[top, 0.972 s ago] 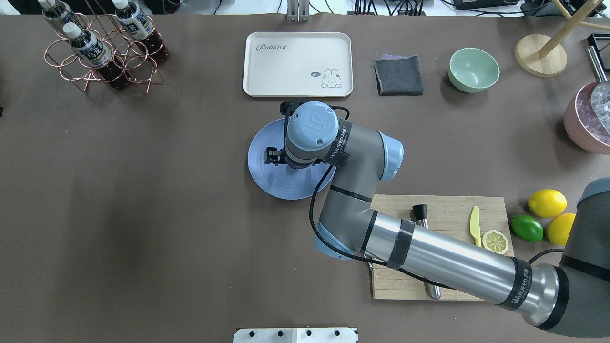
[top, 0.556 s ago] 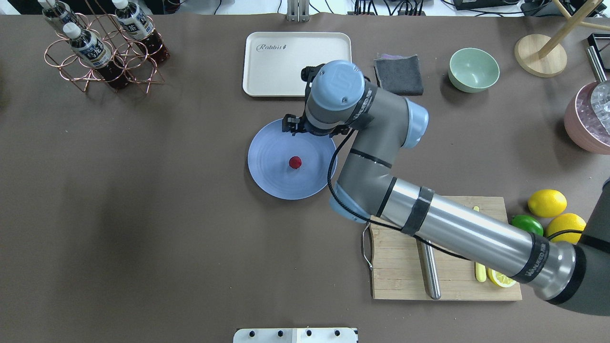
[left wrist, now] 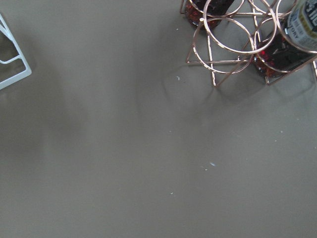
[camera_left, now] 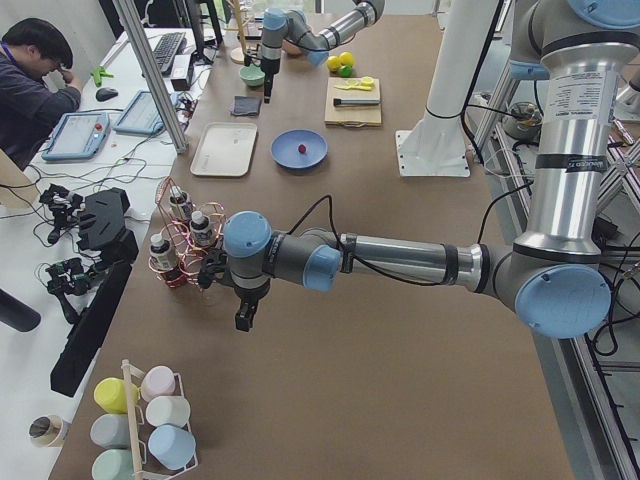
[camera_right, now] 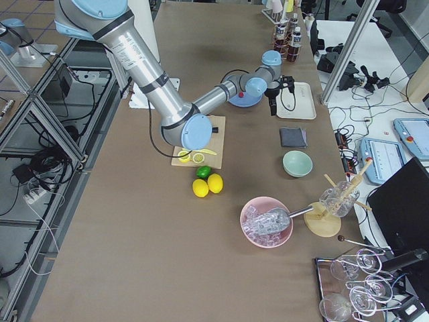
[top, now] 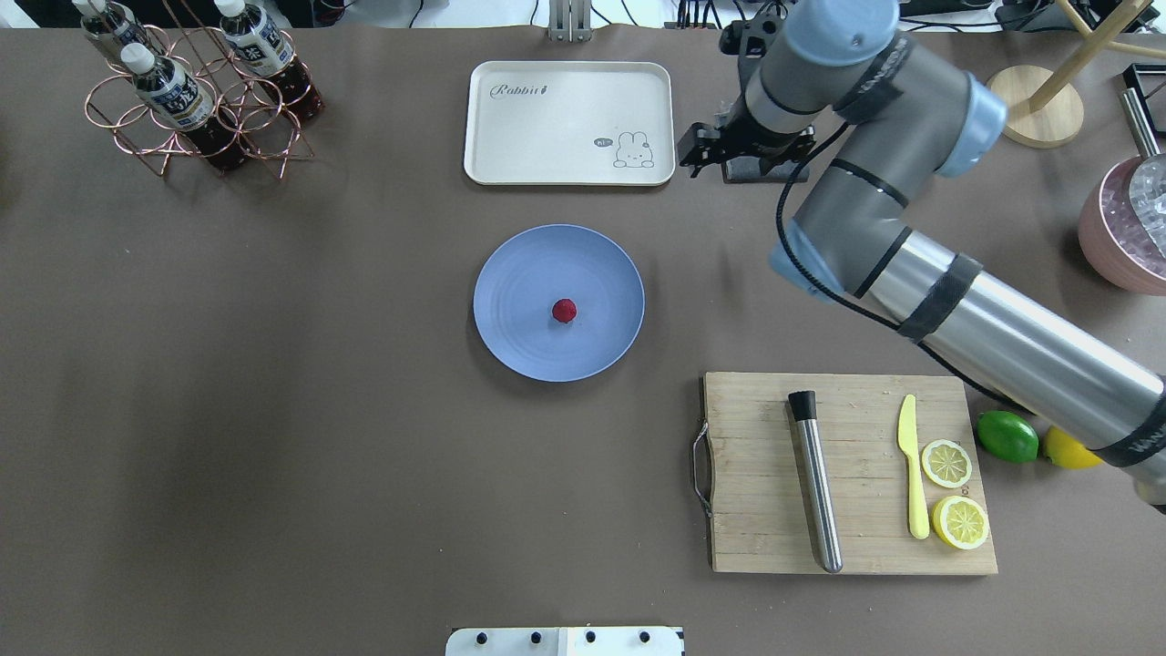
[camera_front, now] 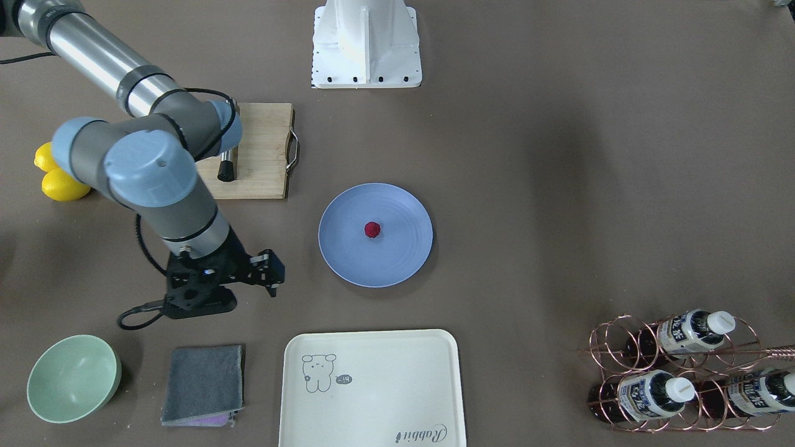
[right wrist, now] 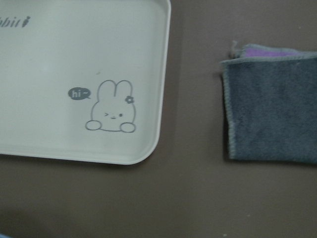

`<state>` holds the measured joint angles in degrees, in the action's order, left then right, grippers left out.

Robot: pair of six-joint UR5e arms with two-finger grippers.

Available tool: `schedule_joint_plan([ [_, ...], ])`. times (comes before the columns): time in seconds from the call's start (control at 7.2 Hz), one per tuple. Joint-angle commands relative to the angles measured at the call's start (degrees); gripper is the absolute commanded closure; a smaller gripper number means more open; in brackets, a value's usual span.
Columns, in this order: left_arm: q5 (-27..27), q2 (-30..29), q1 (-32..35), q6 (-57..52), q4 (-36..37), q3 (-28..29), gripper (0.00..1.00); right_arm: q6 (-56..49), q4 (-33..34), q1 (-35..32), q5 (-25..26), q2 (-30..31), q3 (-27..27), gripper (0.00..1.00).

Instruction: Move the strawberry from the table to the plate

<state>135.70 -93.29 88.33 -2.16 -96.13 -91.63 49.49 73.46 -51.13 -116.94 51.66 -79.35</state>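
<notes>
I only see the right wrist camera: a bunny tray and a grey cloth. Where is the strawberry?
Observer: The strawberry lies near the middle of the blue plate.
Operator: Is my gripper close to it?
Observer: No, the right gripper hangs off to the plate's side, with bare table between them.
Operator: What's the other arm doing?
Observer: The left gripper hangs over the table beside the copper bottle rack.
</notes>
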Motion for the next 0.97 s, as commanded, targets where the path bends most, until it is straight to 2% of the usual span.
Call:
schedule_joint_plan([
  [0.0, -0.26, -0.15, 3.25, -7.59, 7.18, 0.13, 0.02, -13.13, 0.01, -10.17, -8.69, 10.17, -4.21, 0.0],
  [0.14, -0.26, 0.47, 3.43, -7.77, 7.01, 0.39, 0.02, -17.1, -0.07, -15.18, -12.48, 14.65, -6.06, 0.0],
  [0.42, -0.18, 0.47, 3.43, -7.68, 7.36, 0.66, 0.02, -29.99, -0.16, -21.87, -12.78, 25.1, -8.97, 0.0],
  [0.69, -0.18, 0.47, 3.43, -7.68, 7.19, 0.57, 0.02, -44.07, -0.07, -29.08, -12.43, 33.47, -8.02, 0.0],
  [0.83, -0.18, 0.39, 3.43, -7.68, 6.67, 0.4, 0.02, -46.13, 0.1, -32.51, -12.78, 36.55, -7.23, 0.0],
])
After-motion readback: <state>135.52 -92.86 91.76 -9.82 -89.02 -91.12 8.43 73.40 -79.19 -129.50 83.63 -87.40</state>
